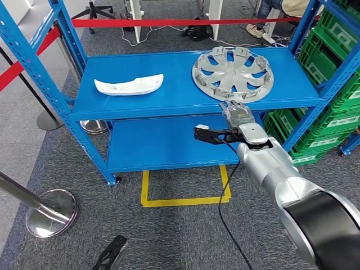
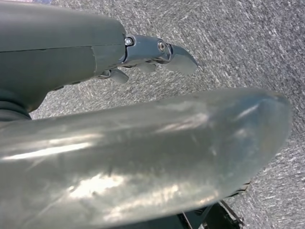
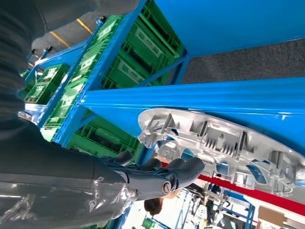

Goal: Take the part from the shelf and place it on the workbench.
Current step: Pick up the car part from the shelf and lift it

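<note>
A silver wheel cover (image 1: pixel 232 73) lies face down on the right of the blue shelf's top board (image 1: pixel 178 90). A white curved part (image 1: pixel 127 85) lies on the left of the same board. My right hand (image 1: pixel 238 114) is at the board's front edge, just short of the cover's near rim. In the right wrist view its dark fingers (image 3: pixel 162 174) stretch out with nothing in them, a small gap from the cover's ribbed rim (image 3: pixel 223 143). My left hand (image 1: pixel 111 254) hangs low over the carpet, fingers (image 2: pixel 158 52) extended and holding nothing.
Green crates (image 1: pixel 335 62) are stacked on the rack right of the shelf. Red barrier tape (image 1: pixel 170 22) runs behind, and chrome stanchion bases (image 1: pixel 50 211) stand at the left. A yellow floor outline (image 1: pixel 187 199) lies before the shelf. A black cable (image 1: pixel 225 202) hangs from my right arm.
</note>
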`<state>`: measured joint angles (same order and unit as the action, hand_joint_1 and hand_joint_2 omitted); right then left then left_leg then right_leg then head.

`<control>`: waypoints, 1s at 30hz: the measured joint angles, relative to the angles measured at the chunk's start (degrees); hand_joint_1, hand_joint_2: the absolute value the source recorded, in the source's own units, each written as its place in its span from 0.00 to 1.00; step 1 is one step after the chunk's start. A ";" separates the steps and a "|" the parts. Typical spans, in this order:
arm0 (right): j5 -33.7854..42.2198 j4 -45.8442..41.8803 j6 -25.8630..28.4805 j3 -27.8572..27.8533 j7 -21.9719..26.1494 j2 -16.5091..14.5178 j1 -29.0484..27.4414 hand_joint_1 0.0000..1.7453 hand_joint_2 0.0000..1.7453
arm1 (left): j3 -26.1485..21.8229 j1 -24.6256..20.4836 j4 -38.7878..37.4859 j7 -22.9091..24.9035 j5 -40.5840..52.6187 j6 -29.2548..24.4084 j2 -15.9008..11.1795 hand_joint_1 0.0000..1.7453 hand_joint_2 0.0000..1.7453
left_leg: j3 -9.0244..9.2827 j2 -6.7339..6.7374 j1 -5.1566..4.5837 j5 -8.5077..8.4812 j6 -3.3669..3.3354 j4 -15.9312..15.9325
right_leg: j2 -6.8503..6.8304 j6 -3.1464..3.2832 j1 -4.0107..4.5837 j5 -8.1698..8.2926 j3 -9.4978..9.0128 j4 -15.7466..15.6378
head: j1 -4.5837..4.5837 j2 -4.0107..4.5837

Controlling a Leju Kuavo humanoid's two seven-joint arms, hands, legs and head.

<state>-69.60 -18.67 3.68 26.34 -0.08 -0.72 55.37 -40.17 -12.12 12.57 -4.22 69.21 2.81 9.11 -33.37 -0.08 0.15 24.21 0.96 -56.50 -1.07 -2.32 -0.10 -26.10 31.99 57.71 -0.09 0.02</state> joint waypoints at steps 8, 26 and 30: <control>-0.48 0.00 0.10 0.00 0.81 -0.17 0.00 0.00 1.00 | 0.01 -0.01 0.00 0.33 0.09 -0.11 -0.01 0.00 0.00 | -0.01 0.00 -0.09 0.02 -0.02 -0.01 | -0.02 -0.01 -0.07 0.01 -0.02 -0.03 | 0.00 0.00; -0.60 -0.26 0.75 0.10 1.40 -0.96 0.41 0.00 1.00 | 0.08 -0.49 0.00 0.68 0.44 -0.82 -0.23 0.00 0.00 | 1.12 -0.23 -0.17 0.42 -2.29 1.08 | 0.91 -1.75 -0.79 -4.45 6.60 11.52 | -0.55 0.00; -0.62 -0.26 0.78 0.32 1.45 -0.96 -0.27 0.00 1.00 | 0.09 -0.47 0.00 0.71 0.45 -0.82 -0.03 0.00 0.00 | 2.26 -0.91 0.35 1.51 -1.57 0.95 | 0.95 -2.35 -1.15 -1.31 10.27 13.09 | -0.65 0.00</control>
<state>-70.21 -18.93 4.46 26.65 1.38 -1.68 55.10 -40.08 -12.58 12.57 -3.51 69.66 1.99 9.08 -31.11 -0.99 0.51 25.72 -0.61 -55.54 -0.12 -4.67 -1.25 -27.41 42.26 70.80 -0.74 0.02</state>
